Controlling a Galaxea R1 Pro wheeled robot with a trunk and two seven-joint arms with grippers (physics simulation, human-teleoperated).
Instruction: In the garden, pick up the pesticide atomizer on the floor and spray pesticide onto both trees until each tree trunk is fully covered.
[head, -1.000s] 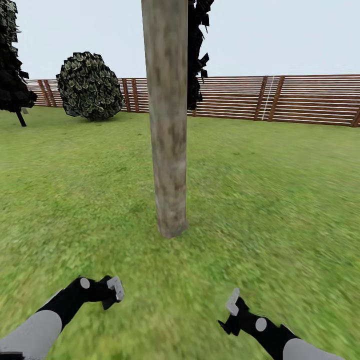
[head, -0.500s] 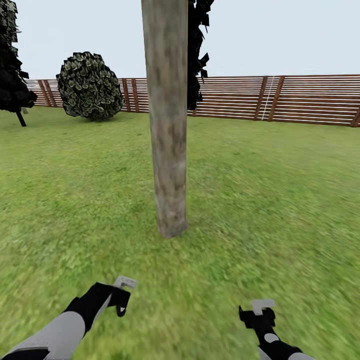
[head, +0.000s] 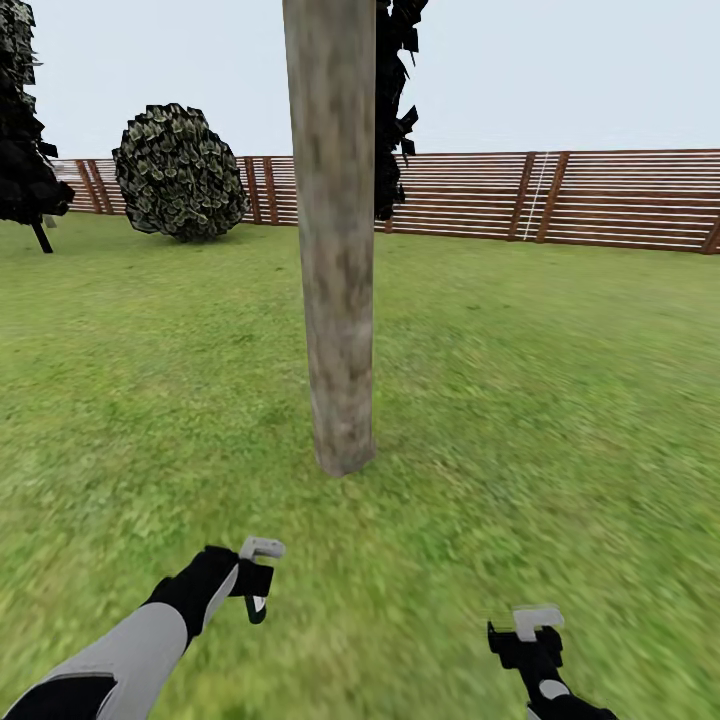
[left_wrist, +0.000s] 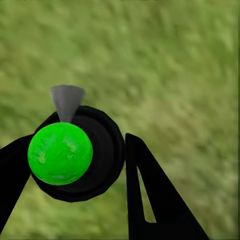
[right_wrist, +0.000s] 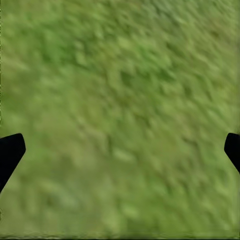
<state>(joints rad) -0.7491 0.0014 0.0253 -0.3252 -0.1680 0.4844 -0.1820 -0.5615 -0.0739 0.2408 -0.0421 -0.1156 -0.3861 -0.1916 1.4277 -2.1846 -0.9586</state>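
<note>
Tree trunk (head: 335, 250): stands upright on the lawn (head: 560, 400), dead ahead and a little beyond both arms; pale, mottled, bare from the grass up past the top of the head view
Pesticide atomizer (left_wrist: 75, 155): in the left gripper (head: 256, 577), low and near, left of the trunk's foot; the wrist view shows a round black body with a green ball (left_wrist: 60, 153) on it and a grey cone nozzle (left_wrist: 66, 101)
Left fingers (left_wrist: 150, 200): closed in on the black body from both sides, pinching it
Right gripper (head: 533, 628): low on the near right over bare grass, its tips wide apart with nothing between them
Far side: brown slatted fence (head: 600, 200), with a round bush (head: 180, 172) at far left
Step in hand: judged to be bringing the atomizer up to spray this trunk
Doing it well: turn the wrist so the grey cone faces the trunk instead of the grass, lift the arm, then sweep from base upward
Risk: spray lands on the lawn if the nozzle keeps facing down
</note>
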